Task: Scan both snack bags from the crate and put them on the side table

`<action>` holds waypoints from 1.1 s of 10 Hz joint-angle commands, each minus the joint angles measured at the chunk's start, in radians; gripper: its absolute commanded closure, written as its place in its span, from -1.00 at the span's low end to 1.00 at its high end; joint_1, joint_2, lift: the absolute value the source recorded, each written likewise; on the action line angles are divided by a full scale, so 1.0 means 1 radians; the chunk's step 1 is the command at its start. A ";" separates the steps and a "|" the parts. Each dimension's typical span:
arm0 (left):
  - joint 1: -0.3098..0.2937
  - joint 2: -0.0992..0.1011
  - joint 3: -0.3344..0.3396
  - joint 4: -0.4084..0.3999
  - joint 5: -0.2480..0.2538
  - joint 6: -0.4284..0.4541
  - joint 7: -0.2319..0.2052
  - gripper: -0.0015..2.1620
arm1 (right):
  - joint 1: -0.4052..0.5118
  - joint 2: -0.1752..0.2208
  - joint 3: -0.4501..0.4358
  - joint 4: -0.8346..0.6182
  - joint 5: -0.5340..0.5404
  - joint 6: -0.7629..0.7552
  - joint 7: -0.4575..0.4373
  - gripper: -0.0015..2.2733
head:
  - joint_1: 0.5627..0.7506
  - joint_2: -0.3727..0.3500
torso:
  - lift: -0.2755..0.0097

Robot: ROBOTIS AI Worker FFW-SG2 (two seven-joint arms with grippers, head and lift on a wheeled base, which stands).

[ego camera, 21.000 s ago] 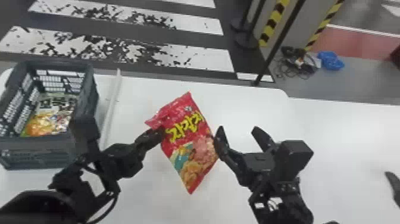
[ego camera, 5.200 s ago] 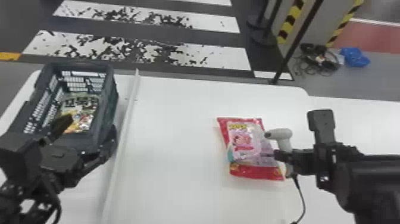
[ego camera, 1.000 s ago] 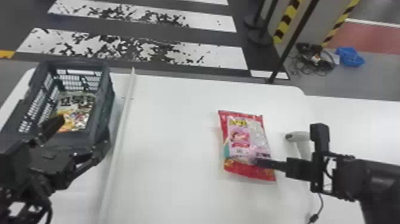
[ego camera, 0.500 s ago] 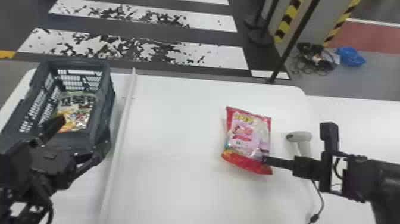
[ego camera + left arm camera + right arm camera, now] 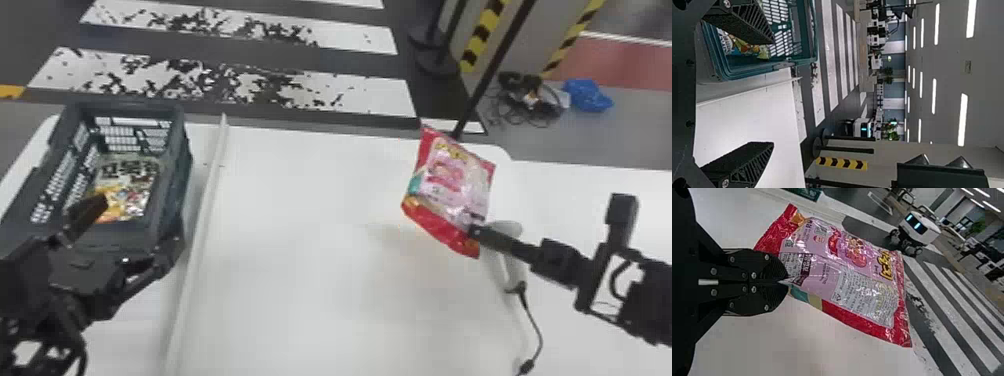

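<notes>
1. One red-and-pink snack bag [image 5: 447, 182] is pinched near its edge in our right gripper [image 5: 784, 282], beside the white handheld scanner [image 5: 506, 230].
2. If we're scanning, we should rotate it slowly and squarely, without crumpling it.
3. Our left gripper [image 5: 773, 93], fingers spread, hovers by the crate [image 5: 172, 175] holding the orange-and-white snack bag [image 5: 126, 192].

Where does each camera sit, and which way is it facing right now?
Head view: on the head, facing forward and down at the crate, white table and red snack bag; both arms show, left tool and right tool.
Left wrist view: on that wrist, facing past the crate to the striped floor; its two fingers show.
Right wrist view: on that wrist, facing along its tool at the bag.
Head and left wrist share the crate; head and right wrist, the bag.
</notes>
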 commanded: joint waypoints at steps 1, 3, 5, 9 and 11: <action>0.001 -0.001 0.002 0.000 0.000 0.000 0.000 -0.93 | -0.008 0.005 -0.111 -0.010 -0.051 -0.029 -0.036 0.98 | 0.41 -0.51 | 0.32; 0.002 -0.001 0.002 0.000 0.000 0.000 0.000 -0.93 | -0.021 0.003 -0.245 0.011 -0.077 -0.063 -0.131 0.98 | 0.41 -0.71 | 0.32; 0.001 -0.001 0.002 0.000 0.000 0.000 -0.002 -0.93 | -0.033 -0.005 -0.331 0.082 -0.086 -0.152 -0.229 0.98 | 0.41 -0.94 | 0.32; 0.002 0.001 0.005 0.000 0.000 0.000 -0.002 -0.93 | -0.059 -0.097 -0.331 0.309 0.058 -0.342 -0.352 0.98 | 0.41 -0.94 | 0.32; 0.002 0.002 0.005 0.002 0.002 0.000 -0.002 -0.93 | -0.084 -0.153 -0.300 0.428 0.105 -0.370 -0.386 0.97 | 0.41 -0.94 | 0.32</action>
